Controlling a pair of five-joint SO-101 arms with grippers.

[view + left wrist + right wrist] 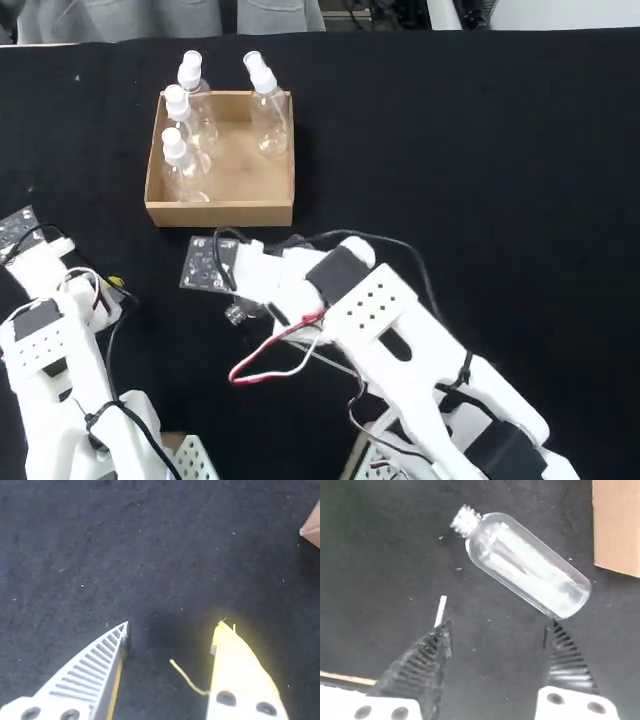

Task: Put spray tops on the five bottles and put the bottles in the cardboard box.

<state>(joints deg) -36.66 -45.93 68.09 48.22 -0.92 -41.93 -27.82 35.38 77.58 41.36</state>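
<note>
Uncapped bottle (525, 570) lying flat just in front of cardboard box (220, 212). Clear plastic, probably light, slick, prone to rolling; best gripped across mid-body. Right gripper (499, 626) wide open, empty, just short of it. Left gripper (172, 626) open, empty, near box corner. Four capped bottles (265, 100) inside box; front wall close.

Black cloth-covered table (480, 150), perhaps dark cables (375, 12) beyond its far edge
</note>
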